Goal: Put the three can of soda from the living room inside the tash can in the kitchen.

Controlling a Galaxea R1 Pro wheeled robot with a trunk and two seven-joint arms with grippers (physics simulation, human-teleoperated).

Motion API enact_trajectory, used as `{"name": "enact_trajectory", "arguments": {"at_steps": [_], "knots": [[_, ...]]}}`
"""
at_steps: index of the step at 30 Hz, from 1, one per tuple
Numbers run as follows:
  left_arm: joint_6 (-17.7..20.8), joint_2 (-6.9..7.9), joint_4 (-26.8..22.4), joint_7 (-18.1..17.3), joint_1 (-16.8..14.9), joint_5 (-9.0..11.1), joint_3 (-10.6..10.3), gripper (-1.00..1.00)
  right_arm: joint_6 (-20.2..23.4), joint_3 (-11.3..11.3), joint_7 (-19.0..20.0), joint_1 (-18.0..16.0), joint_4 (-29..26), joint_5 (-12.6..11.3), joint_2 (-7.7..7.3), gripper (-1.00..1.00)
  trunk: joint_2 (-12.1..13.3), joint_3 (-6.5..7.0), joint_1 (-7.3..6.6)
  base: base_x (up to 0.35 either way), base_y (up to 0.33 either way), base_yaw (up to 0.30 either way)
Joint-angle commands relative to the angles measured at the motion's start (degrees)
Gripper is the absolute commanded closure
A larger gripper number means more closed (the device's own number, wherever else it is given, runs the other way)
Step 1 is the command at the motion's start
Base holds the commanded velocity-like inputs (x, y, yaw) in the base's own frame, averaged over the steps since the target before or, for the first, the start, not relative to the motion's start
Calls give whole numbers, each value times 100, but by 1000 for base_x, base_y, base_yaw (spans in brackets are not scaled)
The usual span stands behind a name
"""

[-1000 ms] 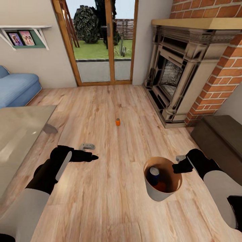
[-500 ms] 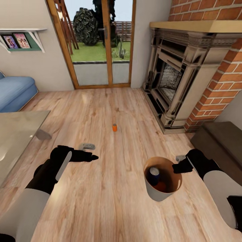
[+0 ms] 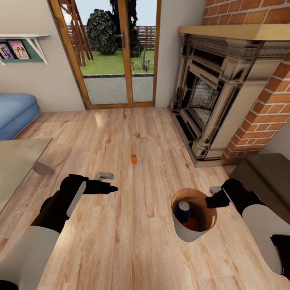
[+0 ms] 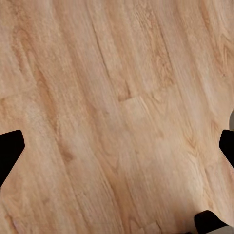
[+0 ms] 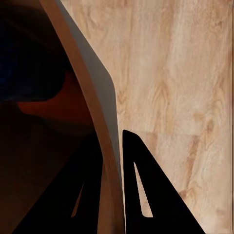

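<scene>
One orange-red can of soda (image 3: 134,159) stands upright on the wood floor of the living room, well ahead of both arms. My right gripper (image 3: 209,200) (image 5: 112,134) is shut on the rim of the tash can (image 3: 183,231) (image 5: 100,83), one finger inside and one outside the wall. The bin hangs above the floor and holds a dark blue can (image 3: 184,210) and another orange-red can (image 3: 193,223). My left gripper (image 3: 110,188) (image 4: 119,144) is open and empty over bare floorboards, short of the standing can.
A glass coffee table (image 3: 16,161) and blue sofa (image 3: 14,110) lie left. The ornate fireplace (image 3: 209,100) and a dark bench (image 3: 266,169) stand right. A grey part of my own arm shows near my left gripper. A glass door (image 3: 117,56) is ahead.
The whole view has shifted: the camera has moved forward, so the standing can looks nearer and the table and sofa have slid left. Both arms and the held bin keep their pose.
</scene>
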Motion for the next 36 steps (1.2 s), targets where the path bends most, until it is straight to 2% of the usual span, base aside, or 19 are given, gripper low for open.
{"name": "enact_trajectory", "arguments": {"at_steps": [1,14,23,36], "knots": [[0,0,0,0,-1,0,0,-100,40,-13,24,-2,1,-113,3,100,0,1,0,320,-63,0],[0,0,7,1,1,-2,0,-100,40,-11,24,-2,1,-113,29,100,0,1,0,325,12,0],[0,-69,9,0,1,-13,1,-100,40,-12,-4,13,5,-113,89,100,0,1,0,321,128,0],[0,-79,9,1,3,-18,1,-100,40,-10,-19,24,5,-113,123,100,0,1,0,319,141,0]]}}
